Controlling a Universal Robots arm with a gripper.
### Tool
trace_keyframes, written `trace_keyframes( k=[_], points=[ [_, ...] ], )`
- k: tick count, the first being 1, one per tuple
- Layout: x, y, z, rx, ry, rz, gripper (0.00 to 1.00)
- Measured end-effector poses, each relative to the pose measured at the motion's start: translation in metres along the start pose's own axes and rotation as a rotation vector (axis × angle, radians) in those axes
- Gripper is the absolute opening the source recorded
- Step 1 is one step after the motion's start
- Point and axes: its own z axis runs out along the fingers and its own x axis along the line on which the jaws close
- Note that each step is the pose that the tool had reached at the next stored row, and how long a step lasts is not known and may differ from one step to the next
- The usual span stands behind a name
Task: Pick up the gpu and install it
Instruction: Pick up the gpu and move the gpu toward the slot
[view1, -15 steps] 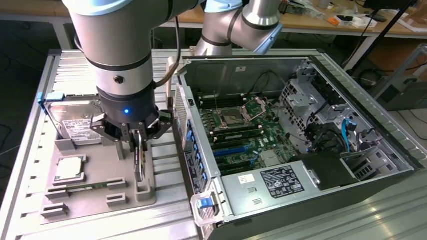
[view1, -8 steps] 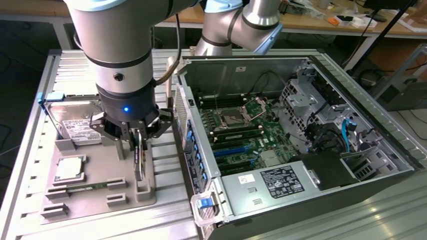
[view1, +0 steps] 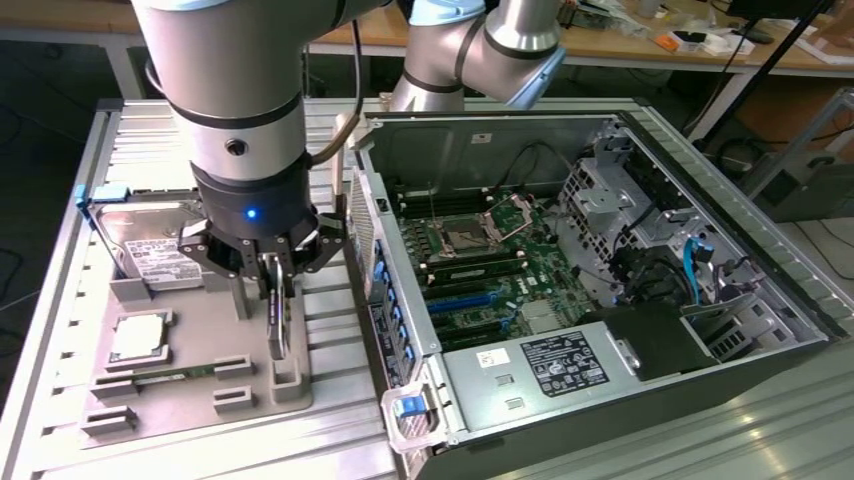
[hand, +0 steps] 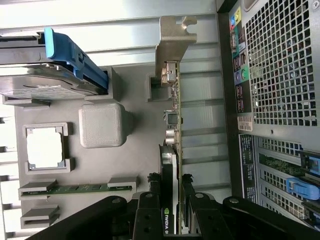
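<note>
The gpu (view1: 278, 318) is held on edge above the grey parts tray (view1: 200, 405), a thin dark card. In the wrist view the gpu (hand: 173, 125) runs lengthwise, with its pale metal bracket (hand: 175, 40) at the far end. My gripper (view1: 274, 285) reaches straight down over it. In the wrist view the gripper (hand: 171, 202) has one black finger (hand: 150, 207) on each face of the card, pressed against it. The open computer case (view1: 747, 310) lies beside the tray on the exterior view's right, with its motherboard (view1: 494, 265) and blue expansion slots (view1: 461, 297) exposed.
On the tray lie a silver hard drive (view1: 154, 258) with a blue latch (hand: 75, 57), a square processor (view1: 140, 337) and a green memory stick (view1: 171, 376). A grey block (hand: 101, 125) stands beside the card. The case's side wall (view1: 387, 300) rises close to the tray.
</note>
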Motion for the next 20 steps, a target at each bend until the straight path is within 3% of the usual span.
trace_keyframes(
  k=[20],
  points=[
    [0.0,0.0006,-0.0126,-0.0001,-0.0001,0.0,0.27]
  ],
)
